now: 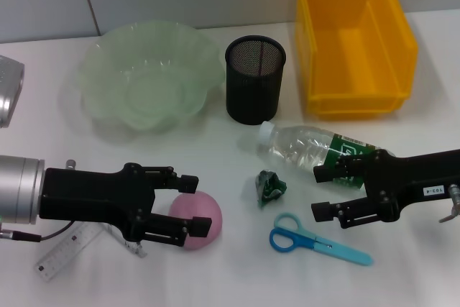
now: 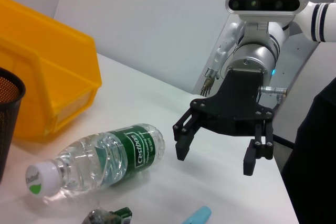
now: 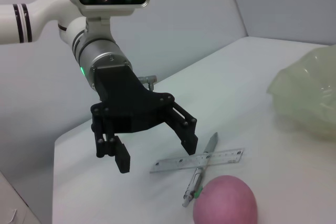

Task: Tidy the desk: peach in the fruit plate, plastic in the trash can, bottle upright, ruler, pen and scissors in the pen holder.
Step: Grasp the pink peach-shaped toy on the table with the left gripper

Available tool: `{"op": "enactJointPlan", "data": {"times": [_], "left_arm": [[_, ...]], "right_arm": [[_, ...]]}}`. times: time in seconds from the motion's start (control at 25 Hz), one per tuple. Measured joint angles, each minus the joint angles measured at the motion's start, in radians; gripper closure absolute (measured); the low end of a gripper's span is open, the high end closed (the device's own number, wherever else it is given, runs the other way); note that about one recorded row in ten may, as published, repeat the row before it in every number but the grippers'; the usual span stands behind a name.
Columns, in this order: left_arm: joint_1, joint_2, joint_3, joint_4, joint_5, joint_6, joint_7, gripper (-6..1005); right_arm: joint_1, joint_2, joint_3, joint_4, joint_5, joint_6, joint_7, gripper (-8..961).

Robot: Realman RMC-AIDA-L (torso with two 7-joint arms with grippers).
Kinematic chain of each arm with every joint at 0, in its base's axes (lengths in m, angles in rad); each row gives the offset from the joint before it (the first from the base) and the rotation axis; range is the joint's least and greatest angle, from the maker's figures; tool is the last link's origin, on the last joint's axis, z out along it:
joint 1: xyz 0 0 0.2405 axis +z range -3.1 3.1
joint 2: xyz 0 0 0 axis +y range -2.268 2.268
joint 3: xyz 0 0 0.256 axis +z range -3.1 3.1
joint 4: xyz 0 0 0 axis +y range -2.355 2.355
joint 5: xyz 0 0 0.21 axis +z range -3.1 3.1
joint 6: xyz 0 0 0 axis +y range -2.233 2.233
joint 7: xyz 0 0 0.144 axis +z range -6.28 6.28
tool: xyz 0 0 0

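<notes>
**Peach below the left jaws, bottle lying beside the right**

The pink peach (image 1: 197,221) sits on the white table (image 1: 215,156) near the front edge, well short of the pale green fruit plate (image 1: 149,77) behind it. The left gripper (image 1: 192,206) hovers at the peach with its jaws spread apart, both fingertips above and short of the fruit, not clamped on it. Beneath that arm lie the clear ruler (image 1: 68,253) and the pen (image 3: 198,178), crossed over each other just beside the peach.

Toward the middle, a crumpled green scrap of plastic (image 1: 270,186) lies between the peach and the water bottle (image 1: 316,150), which is on its side with its white cap just in front of the black mesh pen holder (image 1: 254,79). The right gripper (image 1: 321,192) is at the bottle's base end, jaws released and holding nothing. The blue scissors (image 1: 316,240) lie just in front of it. The yellow bin (image 1: 353,41) stands at the back right.
</notes>
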Motion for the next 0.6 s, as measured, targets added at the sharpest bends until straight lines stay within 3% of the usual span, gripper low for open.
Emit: {"op": "enactJointPlan", "data": {"times": [0.6], "left_arm": [[-0.02, -0.006, -0.009, 0.011, 0.039, 0.003, -0.006, 156]], "right_arm": [[0.0, 0.002, -0.011, 0.0, 0.0, 0.001, 0.001, 144]]}}
